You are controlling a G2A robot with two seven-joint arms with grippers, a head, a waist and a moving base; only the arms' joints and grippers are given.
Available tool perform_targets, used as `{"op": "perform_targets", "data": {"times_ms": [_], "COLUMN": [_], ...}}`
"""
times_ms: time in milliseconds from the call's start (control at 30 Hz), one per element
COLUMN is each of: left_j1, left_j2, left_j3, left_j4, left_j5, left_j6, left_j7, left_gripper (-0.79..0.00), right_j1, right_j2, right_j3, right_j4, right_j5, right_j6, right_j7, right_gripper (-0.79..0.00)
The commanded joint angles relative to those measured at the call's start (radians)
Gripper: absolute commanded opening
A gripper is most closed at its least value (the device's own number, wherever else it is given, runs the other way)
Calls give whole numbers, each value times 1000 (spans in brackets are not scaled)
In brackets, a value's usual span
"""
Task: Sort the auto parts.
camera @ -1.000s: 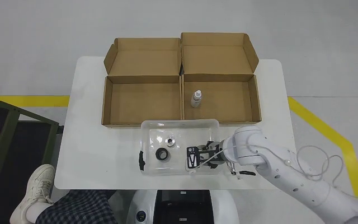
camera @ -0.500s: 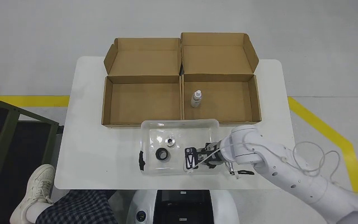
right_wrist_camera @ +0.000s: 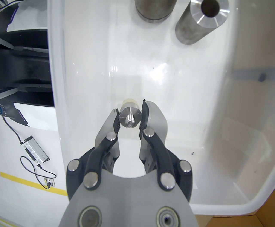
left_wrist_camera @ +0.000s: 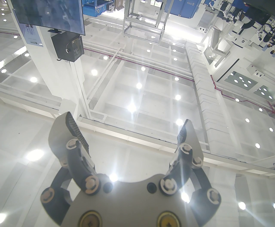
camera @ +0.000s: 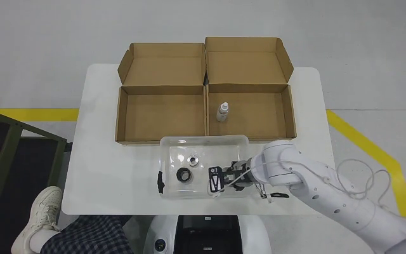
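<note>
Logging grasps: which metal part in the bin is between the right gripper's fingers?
The small stepped part, in the right gripper; the dark cylinder and hollow silver cylinder stand apart.

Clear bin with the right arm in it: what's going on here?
The right end effector is down in the clear bin, shut on a small metal cylinder. A hollow metal sleeve and a dark ring lie elsewhere in the bin. A small white bottle stands in a cardboard box beyond it. The left end effector is open, pointing at the ceiling.
</note>
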Motion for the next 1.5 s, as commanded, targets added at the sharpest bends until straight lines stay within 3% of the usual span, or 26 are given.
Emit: {"op": "perform_targets", "data": {"times_ms": [0, 367, 900, 1300, 1467], "left_j1": [0, 0, 0, 0, 0], "left_j2": [0, 0, 0, 0, 0], "left_j3": [0, 0, 0, 0, 0], "left_j4": [0, 0, 0, 0, 0], "left_j5": [0, 0, 0, 0, 0], "left_j6": [0, 0, 0, 0, 0], "left_j7": [0, 0, 0, 0, 0], "left_gripper": [0, 0, 0, 0, 0], "right_j1": [-5, -72, -245, -327, -343], "right_j2": [5, 37, 67, 53, 46], "right_j3": [17, 160, 391, 475, 504], "right_j4": [-11, -69, -151, -129, -118], "right_j5": [-1, -35, -98, -163, -164], "right_j6": [3, 38, 73, 70, 64], "right_j7": [-14, -204, -703, -1144, -1252], "right_gripper": [-785, -785, -785, -785, -785]}}
